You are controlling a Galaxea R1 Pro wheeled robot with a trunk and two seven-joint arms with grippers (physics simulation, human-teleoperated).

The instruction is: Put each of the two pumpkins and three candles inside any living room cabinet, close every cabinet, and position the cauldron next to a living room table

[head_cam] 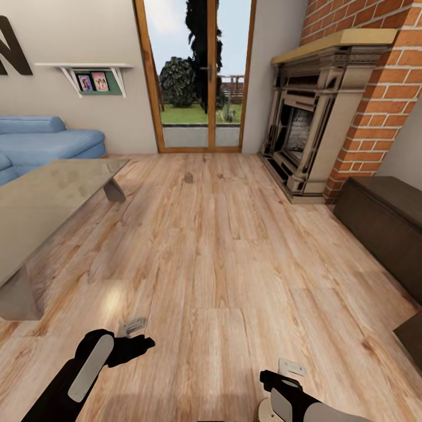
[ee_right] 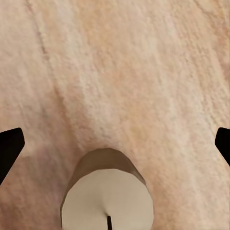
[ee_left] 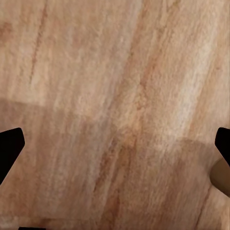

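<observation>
Right wrist view: stubby grey-beige candle (ee_right: 108,199) stands upright on plank floor (ee_right: 120,72) under the right gripper (ee_right: 115,143), jaws spread wide; descend centred before closing, judged safest.

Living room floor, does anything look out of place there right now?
Yes. A candle stands on the wooden floor under the right gripper, and another small object, probably a second candle, sits alone mid-floor toward the glass door. Neither is in the cabinet.
</observation>
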